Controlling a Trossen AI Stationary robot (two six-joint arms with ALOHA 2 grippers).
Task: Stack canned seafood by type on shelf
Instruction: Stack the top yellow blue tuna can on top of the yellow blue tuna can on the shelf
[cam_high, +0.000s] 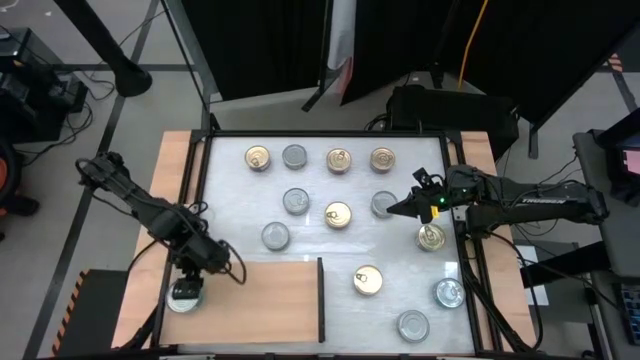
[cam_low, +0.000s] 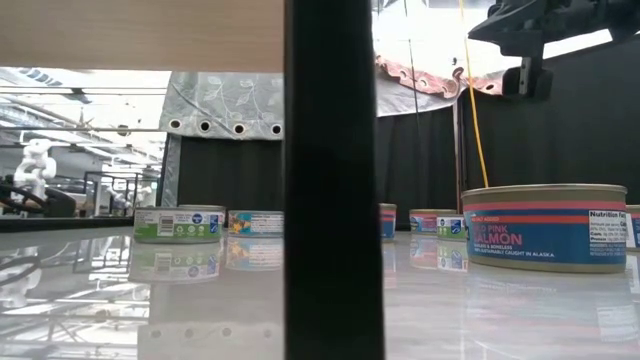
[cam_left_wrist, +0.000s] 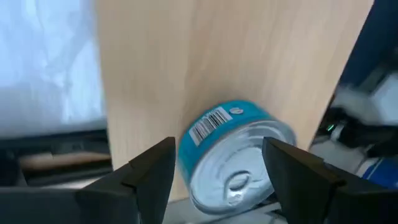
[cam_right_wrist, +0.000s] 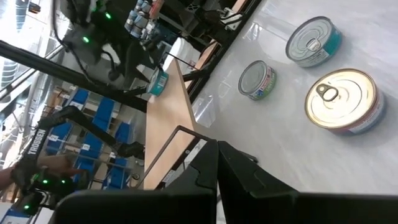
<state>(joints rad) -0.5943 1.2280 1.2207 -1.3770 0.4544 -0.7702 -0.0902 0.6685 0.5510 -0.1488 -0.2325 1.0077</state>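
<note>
Several round tins lie flat on the white tabletop (cam_high: 230, 200), some with gold lids such as (cam_high: 338, 214) and some with silver lids such as (cam_high: 296, 201). The light-brown shelf (cam_high: 260, 300) lies at the near edge. On its left end sits a teal tin with a silver lid (cam_left_wrist: 233, 155) (cam_high: 185, 297). My left gripper (cam_left_wrist: 221, 177) (cam_high: 188, 285) is open above this tin, with one finger on each side of it. My right gripper (cam_right_wrist: 217, 171) (cam_high: 396, 209) is shut and raised above the table beside a silver-lidded tin (cam_high: 384, 204).
A dark upright divider (cam_high: 320, 298) bounds the shelf's right end and blocks the middle of the low view (cam_low: 335, 180). A salmon tin (cam_low: 545, 225) stands close to the low camera. More tins (cam_high: 431, 237) lie near my right arm and at the near right (cam_high: 413, 325).
</note>
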